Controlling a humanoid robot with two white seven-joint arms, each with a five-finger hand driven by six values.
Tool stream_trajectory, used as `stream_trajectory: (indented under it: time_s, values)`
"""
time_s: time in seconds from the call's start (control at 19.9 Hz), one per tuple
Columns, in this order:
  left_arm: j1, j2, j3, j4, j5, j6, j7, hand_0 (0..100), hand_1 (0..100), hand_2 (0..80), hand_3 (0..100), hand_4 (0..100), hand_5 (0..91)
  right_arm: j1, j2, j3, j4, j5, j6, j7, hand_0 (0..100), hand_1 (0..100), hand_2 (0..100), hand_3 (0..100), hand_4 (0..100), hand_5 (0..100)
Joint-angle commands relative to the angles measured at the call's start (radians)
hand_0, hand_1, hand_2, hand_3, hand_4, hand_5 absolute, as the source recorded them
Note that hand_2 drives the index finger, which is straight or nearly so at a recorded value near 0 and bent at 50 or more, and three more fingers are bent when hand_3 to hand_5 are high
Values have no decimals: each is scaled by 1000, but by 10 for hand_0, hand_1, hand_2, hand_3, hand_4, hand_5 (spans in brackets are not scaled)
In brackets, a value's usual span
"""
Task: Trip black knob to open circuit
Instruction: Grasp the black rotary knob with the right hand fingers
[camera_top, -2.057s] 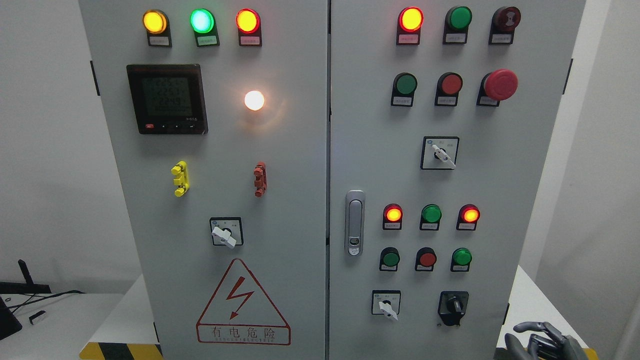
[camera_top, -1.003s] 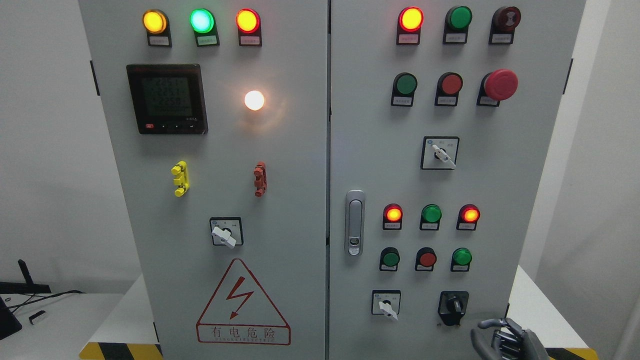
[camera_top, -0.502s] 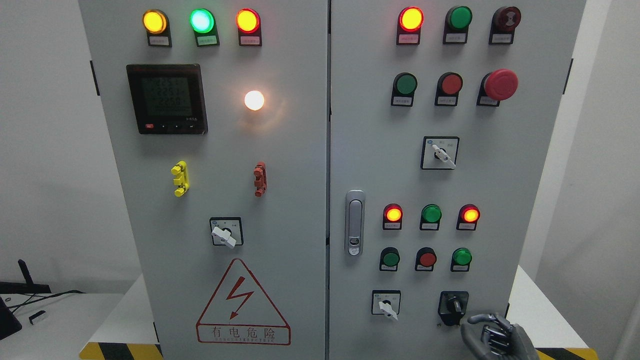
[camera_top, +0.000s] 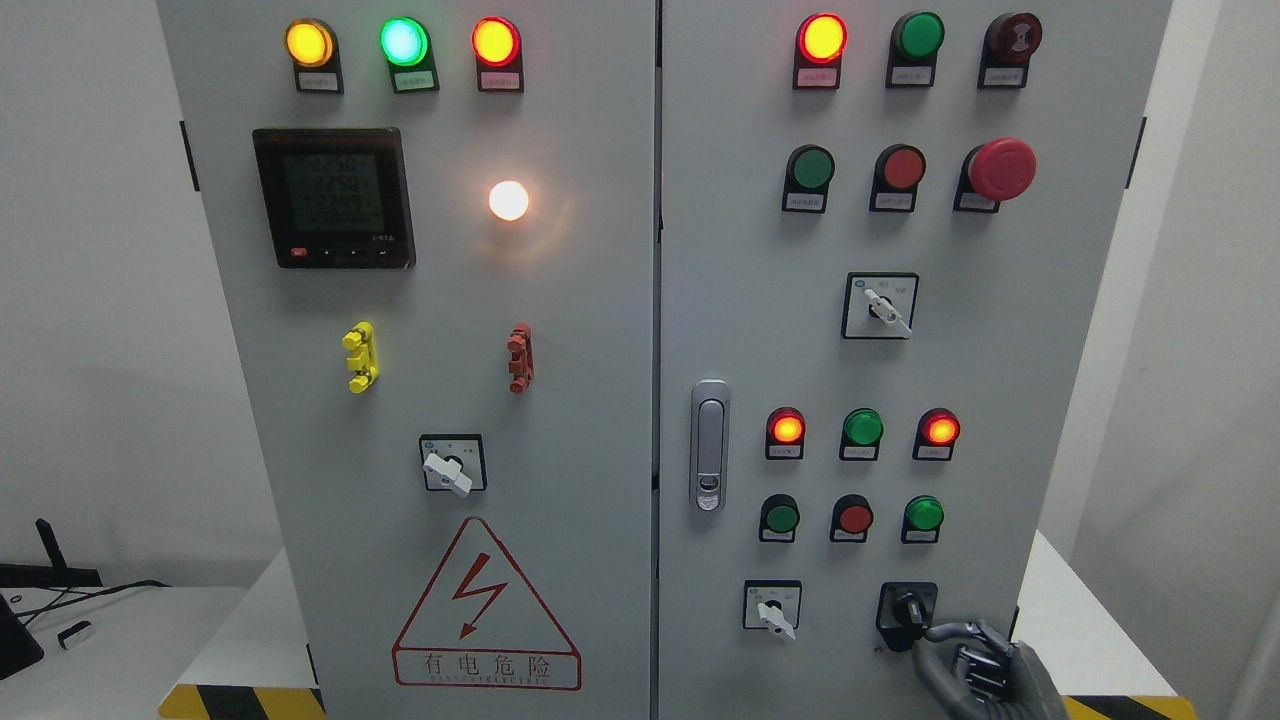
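Black knob (camera_top: 907, 607) sits at 5 o'clock on the cabinet's right door (camera_top: 1000, 400), partly covered by the right robot hand (camera_top: 975, 668), whose curled fingers touch its lower edge; a firm grip cannot be confirmed.

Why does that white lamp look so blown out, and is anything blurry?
Head view: the white lamp overexposes, casting a warm halo on the grey door; the lit red and green lamps bloom too. Head view: the right hand by the black knob looks slightly soft; tiny labels are unreadable.
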Motion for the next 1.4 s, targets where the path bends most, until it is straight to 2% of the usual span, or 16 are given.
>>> stream_trajectory:
  time_s: [0.0, 1.35]
  values:
    - [0, 0, 0, 0, -31, -1, 1, 120, 389, 0, 0, 0, 0, -10, 6, 8, 23, 0, -1, 0, 397, 850, 519, 1000, 1000, 950]
    - [0, 0, 0, 0, -31, -1, 1, 120, 389, 0, 0, 0, 0, -9, 19, 26, -11, 0, 2, -11, 402, 843, 515, 1000, 1000, 950]
